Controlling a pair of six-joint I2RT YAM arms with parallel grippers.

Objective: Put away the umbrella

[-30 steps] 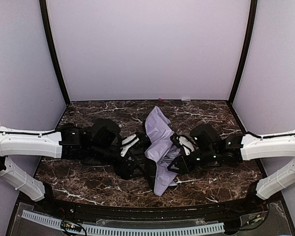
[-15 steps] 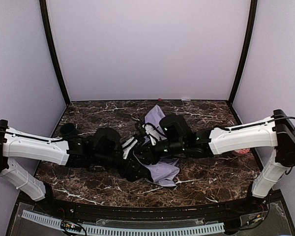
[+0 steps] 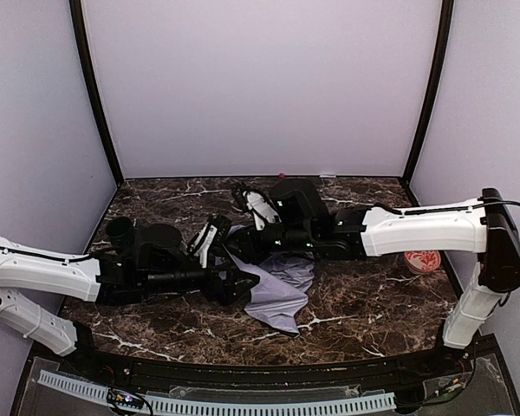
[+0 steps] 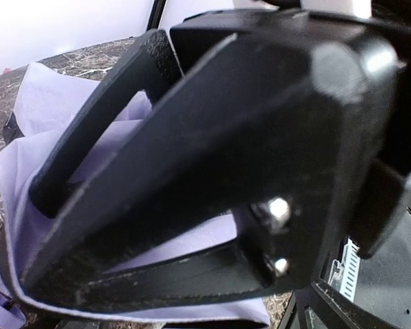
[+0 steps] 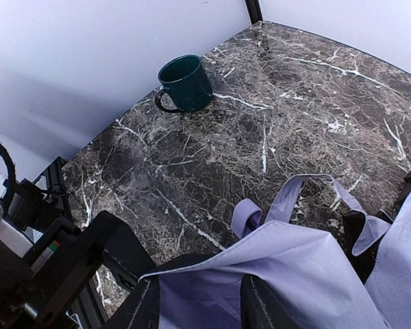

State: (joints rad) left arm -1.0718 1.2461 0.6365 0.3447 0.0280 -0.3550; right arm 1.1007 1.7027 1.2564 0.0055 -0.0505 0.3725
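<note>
Since the umbrella [image 3: 276,293] is a limp, light heap of slippery fabric lying to the right of the mug [image 3: 119,230], it is best taken by its stiffer shaft or handle, neither clearly visible. The right gripper [image 3: 243,244] is partly open around a fabric fold. Whether the left gripper [image 3: 228,284], between mug and umbrella, is clamped I cannot tell.

The umbrella [image 3: 277,290] lay collapsed on the tabletop, its pale lavender fabric crumpled in loose folds. It rested against the left gripper [image 3: 232,286] and just nearside of the right gripper [image 3: 239,245]. Its cloth draped across the right gripper's fingers, and its lavender strap [image 5: 281,199] looped up just beyond them.
</note>
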